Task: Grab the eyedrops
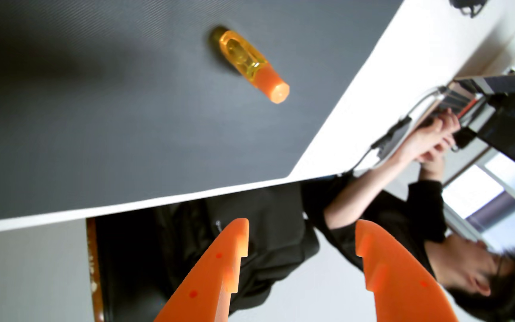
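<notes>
Starting from the dark mat on the white tabletop, where the eyedrops stand well clear of your wide-open, empty claw, swing across, centre the bottle's amber body between the fingers, then close gently.

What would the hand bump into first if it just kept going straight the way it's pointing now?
Probably nothing on the table. The open hand points past the table edge toward a black bag, well away from the eyedrops on the gray mat. Depth is unclear.
</notes>
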Tool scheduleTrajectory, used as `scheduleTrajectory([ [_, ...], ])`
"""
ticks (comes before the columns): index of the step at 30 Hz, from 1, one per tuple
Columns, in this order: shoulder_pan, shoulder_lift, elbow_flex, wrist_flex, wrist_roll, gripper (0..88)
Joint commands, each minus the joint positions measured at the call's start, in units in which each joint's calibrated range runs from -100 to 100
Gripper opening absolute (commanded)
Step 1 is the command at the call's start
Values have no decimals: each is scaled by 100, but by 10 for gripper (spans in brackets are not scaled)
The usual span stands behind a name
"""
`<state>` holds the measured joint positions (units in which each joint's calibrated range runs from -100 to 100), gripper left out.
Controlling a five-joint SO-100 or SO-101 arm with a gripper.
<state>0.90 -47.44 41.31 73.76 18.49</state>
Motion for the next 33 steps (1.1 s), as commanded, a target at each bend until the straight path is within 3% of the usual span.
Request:
scheduleTrajectory([
  [1,176,1487,-1587,504,378,239],
  [13,276,4485,-4928,2079,1336,256],
  [33,-456,6251,-4298,1387,1498,251],
])
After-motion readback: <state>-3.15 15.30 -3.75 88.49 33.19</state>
